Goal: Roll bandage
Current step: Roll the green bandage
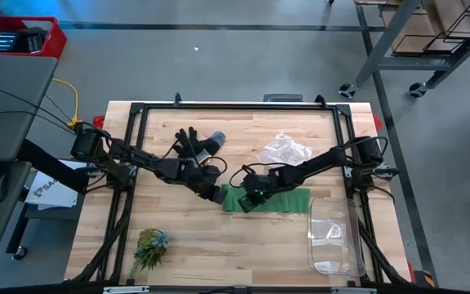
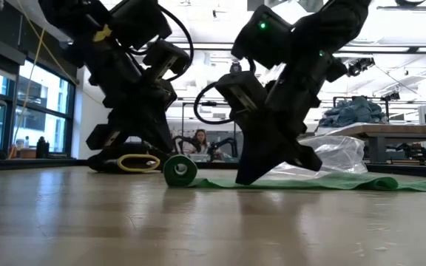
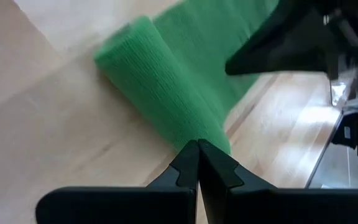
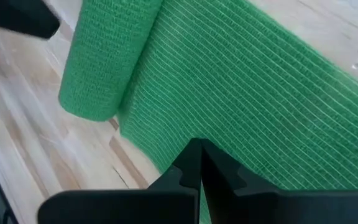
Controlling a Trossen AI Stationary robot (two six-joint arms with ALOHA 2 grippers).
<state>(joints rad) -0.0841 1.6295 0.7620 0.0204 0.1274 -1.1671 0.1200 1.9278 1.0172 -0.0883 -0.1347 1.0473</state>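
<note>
Arms angled inward, left gripper [image 1: 216, 194] clenched beside bandage [image 1: 272, 200] roll, right gripper [image 1: 247, 203] clenched — seemingly pressing the flat strip.

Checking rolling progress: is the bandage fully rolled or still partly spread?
Partly rolled: the bandage has a roll at one end and a flat strip on the table.

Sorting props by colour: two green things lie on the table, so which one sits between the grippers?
The bandage, a flat green strip partly rolled at one end, mid-table. The plant tuft is spiky and lies apart near the front edge.
</note>
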